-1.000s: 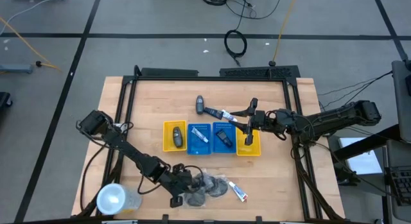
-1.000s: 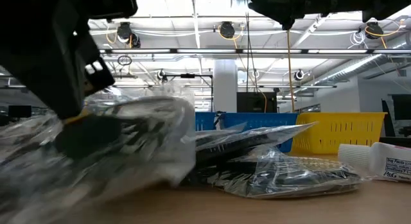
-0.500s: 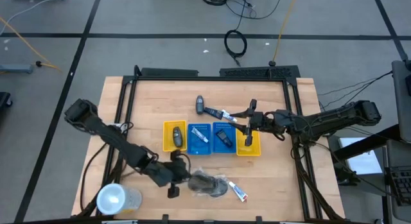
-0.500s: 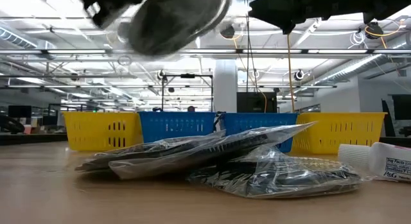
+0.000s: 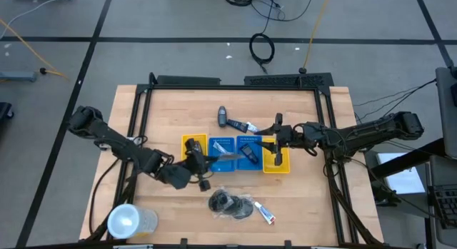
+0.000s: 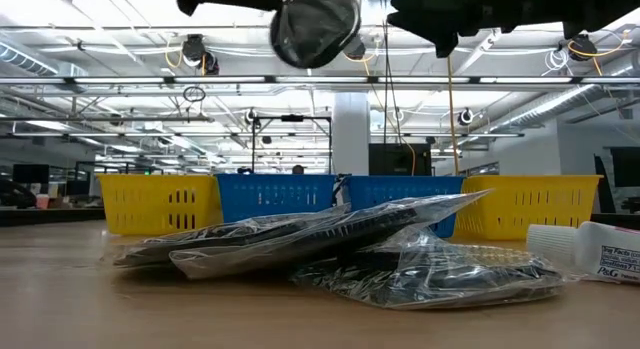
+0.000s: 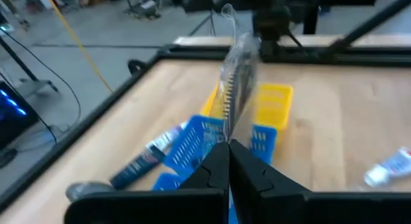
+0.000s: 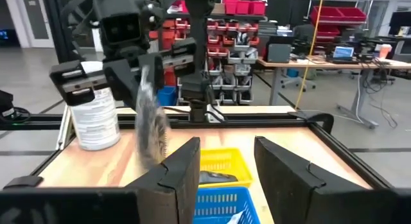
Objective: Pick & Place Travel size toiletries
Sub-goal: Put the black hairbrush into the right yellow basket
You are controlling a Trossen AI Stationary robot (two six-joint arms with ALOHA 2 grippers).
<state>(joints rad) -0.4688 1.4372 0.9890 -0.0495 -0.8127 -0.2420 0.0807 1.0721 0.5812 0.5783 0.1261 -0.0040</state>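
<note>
The left gripper (image 7: 228,161), fingers pressed together, pinches a dark round brush in clear wrap (image 7: 235,83); it stands edge-on, extending straight out beyond the fingertips; the right gripper (image 8: 225,161) waits spread.

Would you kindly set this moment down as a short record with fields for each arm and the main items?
left tool: shut on a bagged round brush, lifted over the left-hand trays
right tool: open, empty, above the right yellow tray
trays: yellow, blue, blue, yellow in a row mid-table
bagged brushes on table: at the near edge, a white tube beside them
dark bottle: behind the trays
white tub: near left corner
</note>
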